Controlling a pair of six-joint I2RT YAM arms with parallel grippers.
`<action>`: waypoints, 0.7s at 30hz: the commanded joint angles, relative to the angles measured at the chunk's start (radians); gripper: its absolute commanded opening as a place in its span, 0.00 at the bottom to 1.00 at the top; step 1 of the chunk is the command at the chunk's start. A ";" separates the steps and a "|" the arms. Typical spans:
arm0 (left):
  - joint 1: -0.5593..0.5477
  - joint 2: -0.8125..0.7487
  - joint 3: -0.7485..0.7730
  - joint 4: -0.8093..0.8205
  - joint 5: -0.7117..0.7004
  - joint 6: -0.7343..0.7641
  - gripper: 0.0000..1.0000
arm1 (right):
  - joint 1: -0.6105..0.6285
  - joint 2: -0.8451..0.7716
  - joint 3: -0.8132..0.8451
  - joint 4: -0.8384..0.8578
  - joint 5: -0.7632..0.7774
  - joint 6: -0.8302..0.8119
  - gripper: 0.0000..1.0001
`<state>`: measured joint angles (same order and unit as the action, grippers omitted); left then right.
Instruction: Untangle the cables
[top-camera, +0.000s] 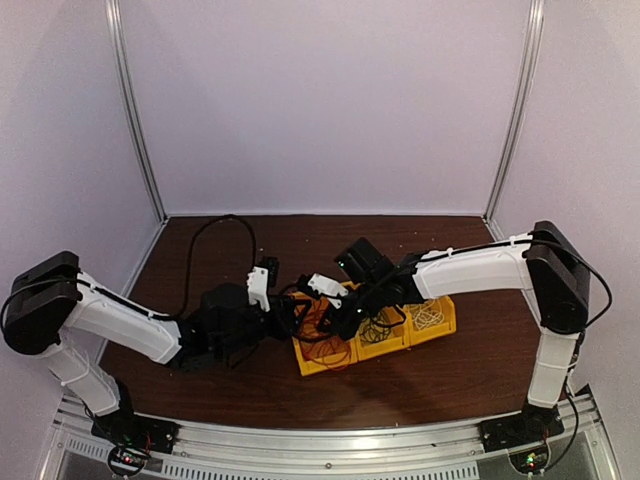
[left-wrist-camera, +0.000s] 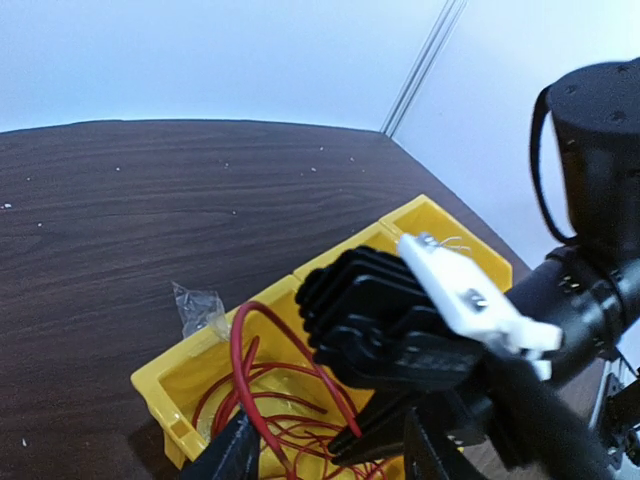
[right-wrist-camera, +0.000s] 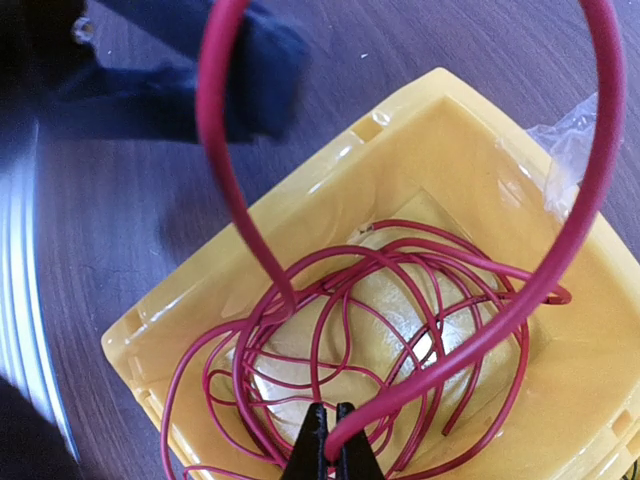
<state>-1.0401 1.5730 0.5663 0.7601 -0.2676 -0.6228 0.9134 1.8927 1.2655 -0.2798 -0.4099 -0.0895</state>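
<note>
The red cable (right-wrist-camera: 330, 330) lies in a loose coil in the left bin of a yellow tray (top-camera: 312, 362). My right gripper (right-wrist-camera: 330, 445) is shut on one red strand, and a big loop (right-wrist-camera: 590, 200) of it rises out of the bin. In the top view, the right gripper (top-camera: 340, 322) hangs over that bin. My left gripper (left-wrist-camera: 328, 448) is open, its fingers (left-wrist-camera: 235, 450) either side of the red cable (left-wrist-camera: 245, 370), higher than the right gripper's tips. Dark cables (top-camera: 380, 330) fill the middle bin and white cables (top-camera: 430, 318) the right one.
A crumpled scrap of clear plastic (left-wrist-camera: 198, 308) lies on the dark wooden table (left-wrist-camera: 150, 200) against the tray's far corner. A black lead (top-camera: 215, 240) arcs above the table behind my left arm. White walls stand close at the back and sides.
</note>
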 joint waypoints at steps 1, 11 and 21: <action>-0.044 -0.131 -0.041 -0.034 -0.097 0.012 0.53 | -0.001 0.011 0.003 -0.005 0.055 0.018 0.01; -0.044 -0.339 -0.187 -0.277 -0.217 -0.145 0.65 | 0.004 0.071 0.039 -0.041 0.119 0.016 0.01; -0.044 -0.617 -0.219 -0.448 -0.351 -0.113 0.68 | 0.008 -0.026 0.058 -0.120 0.185 -0.009 0.37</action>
<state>-1.0847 1.0424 0.3473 0.3805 -0.5350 -0.7544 0.9226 1.9560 1.3262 -0.3290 -0.3065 -0.0830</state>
